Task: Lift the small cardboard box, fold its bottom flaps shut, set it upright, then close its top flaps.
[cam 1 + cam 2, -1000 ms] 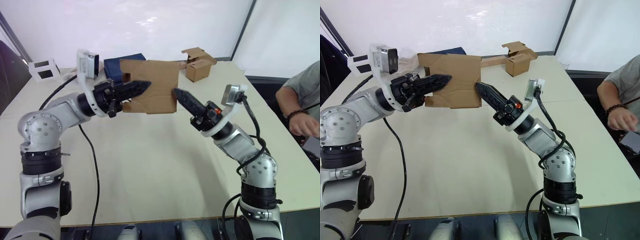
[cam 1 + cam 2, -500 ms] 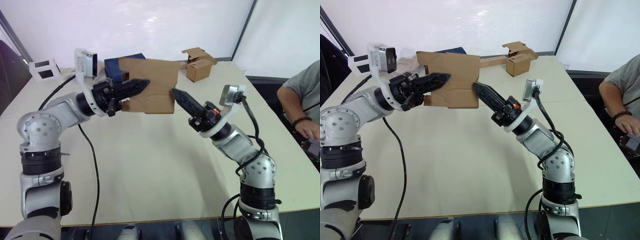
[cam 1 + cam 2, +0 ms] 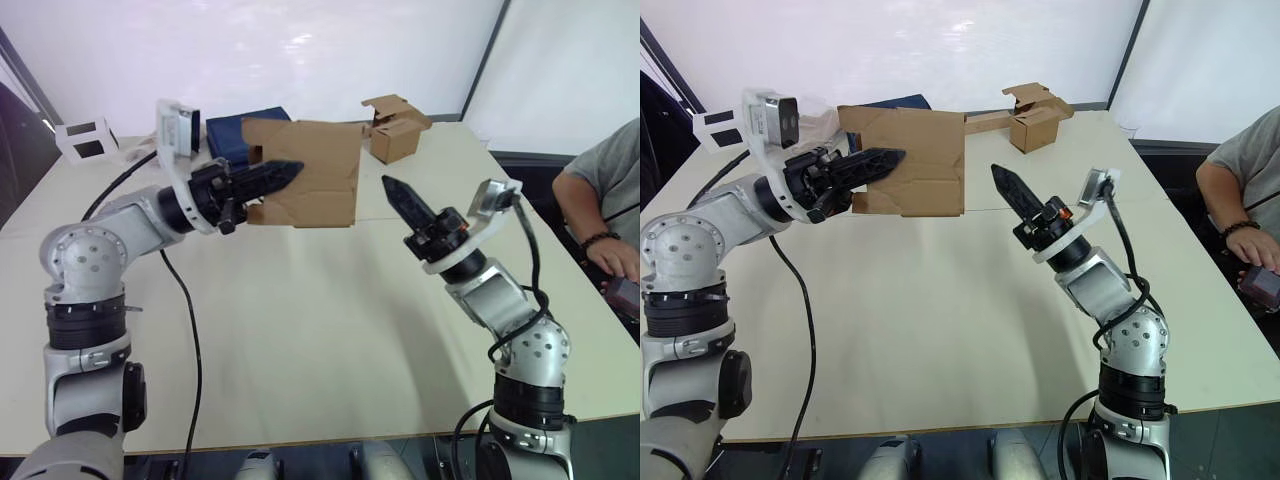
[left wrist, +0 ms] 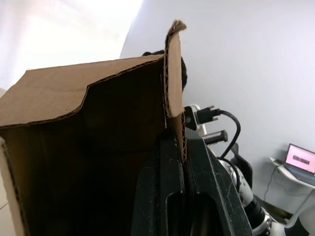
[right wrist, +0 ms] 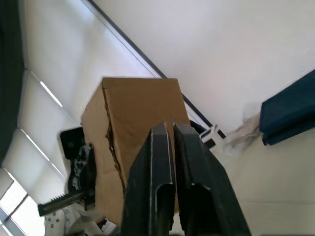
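the left end effector [image 3: 285, 172] is clamped on the small cardboard box [image 3: 305, 172], its two black fingers pinching one wall of the box between them, as the left wrist view shows with the corrugated edge running down into the closed gap. the box hangs in the air above the far part of the counter [image 3: 300, 330], toward 11 o'clock in the head views, with a broad brown face turned to the camera. at its left end the open flaps [image 3: 300, 212] stick out, with a notch visible between them. the other end is folded shut.

the right end effector [image 3: 390, 187] is apart from the box, off its 3 o'clock side and a little lower, its fingers pressed together with nothing between them and pointing up toward the box.

at 12 o'clock on the far counter sits a second small cardboard box [image 3: 396, 137] with its flaps raised. a dark blue bag [image 3: 228, 133] lies behind the held box. at 3 o'clock a person's hand [image 3: 616, 255] rests near the counter edge.
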You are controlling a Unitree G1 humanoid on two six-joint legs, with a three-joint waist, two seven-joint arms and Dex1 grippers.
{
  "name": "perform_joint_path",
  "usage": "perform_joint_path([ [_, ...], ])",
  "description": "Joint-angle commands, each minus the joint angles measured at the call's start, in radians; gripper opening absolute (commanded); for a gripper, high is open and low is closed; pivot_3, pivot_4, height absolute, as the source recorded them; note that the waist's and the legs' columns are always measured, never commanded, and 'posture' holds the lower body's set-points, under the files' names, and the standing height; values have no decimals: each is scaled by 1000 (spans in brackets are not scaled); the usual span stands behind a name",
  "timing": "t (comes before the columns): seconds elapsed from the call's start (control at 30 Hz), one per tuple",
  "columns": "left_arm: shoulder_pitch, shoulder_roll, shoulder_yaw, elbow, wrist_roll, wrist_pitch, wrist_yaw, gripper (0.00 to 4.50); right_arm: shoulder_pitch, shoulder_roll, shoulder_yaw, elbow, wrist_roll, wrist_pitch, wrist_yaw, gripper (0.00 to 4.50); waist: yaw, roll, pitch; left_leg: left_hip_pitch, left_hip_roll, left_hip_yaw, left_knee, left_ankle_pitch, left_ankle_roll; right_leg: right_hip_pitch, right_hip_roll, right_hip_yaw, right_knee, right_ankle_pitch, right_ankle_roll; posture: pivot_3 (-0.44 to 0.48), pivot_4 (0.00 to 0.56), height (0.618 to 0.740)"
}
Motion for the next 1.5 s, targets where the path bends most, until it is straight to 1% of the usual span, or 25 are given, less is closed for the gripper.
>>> perform_joint_path([
  [0.03, -17, 0, 12, -28, -9, -16, -2, 0, -11, 7, 42, -51, -23, -8, 11, 79, 0, 0, 0, 0, 0, 0, 0, 0, 0, 0, 0, 0, 0, 0, 0, 0, 150, 740],
  [0.07, -18, 0, 12, -27, -9, -16, -2, 0, -14, 9, 51, -54, -25, -7, 12, 79, 1, 0, 0, 0, 0, 0, 0, 0, 0, 0, 0, 0, 0, 0, 0, 0, 150, 740],
  [0.17, -16, -5, 6, -29, -8, -15, -2, 0, -44, -3, 159, -129, -65, 23, 61, 79, 1, 0, 0, 0, 0, 0, 0, 0, 0, 0, 0, 0, 0, 0, 0, 0, 150, 740],
  [0.23, -10, -7, 4, -33, -8, -16, -4, 0, -51, -6, 181, -141, -85, 21, 69, 79, 2, 0, 0, 0, 0, 0, 0, 0, 0, 0, 0, 0, 0, 0, 0, 0, 150, 740],
  [0.4, 5, -9, 5, -49, -9, -14, -3, 0, -35, -33, 137, -124, -93, 13, 71, 79, 2, 0, 0, 0, 0, 0, 0, 0, 0, 0, 0, 0, 0, 0, 0, 0, 150, 740],
  [0.57, 0, 17, -2, -40, 19, -18, -18, 0, 8, -116, 54, -114, -90, 12, 77, 79, 3, 0, 0, 0, 0, 0, 0, 0, 0, 0, 0, 0, 0, 0, 0, 0, 150, 740],
  [0.67, -4, 46, -37, -44, 59, -20, -54, 0, 36, -175, 31, -122, -118, 14, 87, 79, 3, 0, 0, 0, 0, 0, 0, 0, 0, 0, 0, 0, -1, 0, 0, 0, 150, 740],
  [0.77, -17, 98, -115, -36, 152, -46, -122, 0, 64, -248, 27, -140, -166, 16, 116, 79, 3, 0, 0, 0, 0, 0, 0, 0, 0, 0, 0, 0, -1, 0, 0, 0, 150, 740],
  [0.8, -25, 125, -157, -33, 194, -59, -159, 0, 74, -268, 25, -147, -174, 16, 126, 79, 3, 0, 0, 0, 0, 0, 0, 0, 0, 0, 0, 0, -1, 0, 0, 0, 150, 740],
  [0.9, -57, 181, -259, -10, 304, -93, -238, 0, 86, -298, 26, -155, -191, 11, 143, 79, 3, 0, 0, 0, 0, 0, 0, 0, 0, 0, 0, 0, -1, 0, 0, 0, 150, 740],
  [0.97, -131, 217, -380, 41, 407, -94, -302, 0, 94, -324, 26, -157, -209, 23, 137, 79, 3, -1, 0, 0, 0, 0, 0, 0, 0, 0, 1, 0, -1, 0, 0, 0, 150, 740],
  [1.0, -180, 235, -469, 69, 489, -122, -357, 0, 99, -341, 34, -164, -229, 25, 146, 79, 6, -1, 0, 0, 0, 0, 0, 0, 0, 0, 1, 0, -1, 0, 0, 0, 150, 740],
  [1.1, -287, 260, -672, 152, 696, -244, -501, 0, 97, -355, 52, -167, -257, 24, 156, 79, 13, -1, 0, -1, -1, 0, 0, 0, 0, 1, 1, 0, -2, 0, 0, 0, 150, 740],
  [1.2, -369, 254, -787, 247, 827, -409, -693, 0, 102, -344, 54, -175, -255, 25, 151, 79, 14, 0, 1, -1, -1, 1, -1, 0, 0, 1, 1, 0, -3, 0, 0, 0, 150, 740],
  [1.27, -416, 241, -843, 320, 907, -540, -782, 0, 117, -348, 69, -187, -280, 20, 152, 79, 13, 0, 1, -1, -1, 1, -1, 0, 0, 0, 1, 0, -3, 0, 0, 0, 150, 740],
  [1.33, -454, 218, -895, 388, 961, -631, -810, 0, 126, -341, 77, -200, -294, 16, 145, 79, 16, 0, 1, -1, 0, 0, -1, 0, 0, 0, 1, 0, -3, 0, 0, 0, 150, 740],
  [1.4, -478, 200, -950, 432, 991, -710, -813, 0, 134, -329, 72, -213, -291, 15, 131, 79, 18, -1, 1, -1, 0, 1, 0, 0, 1, 0, 1, 0, -3, 0, 0, 0, 150, 740],
  [1.5, -492, 152, -986, 488, 1030, -765, -813, 0, 152, -317, 73, -235, -295, 16, 113, 79, 23, -1, 1, -1, 0, 1, 0, -1, 1, 0, 1, 1, -3, 0, 0, 0, 150, 740],
])
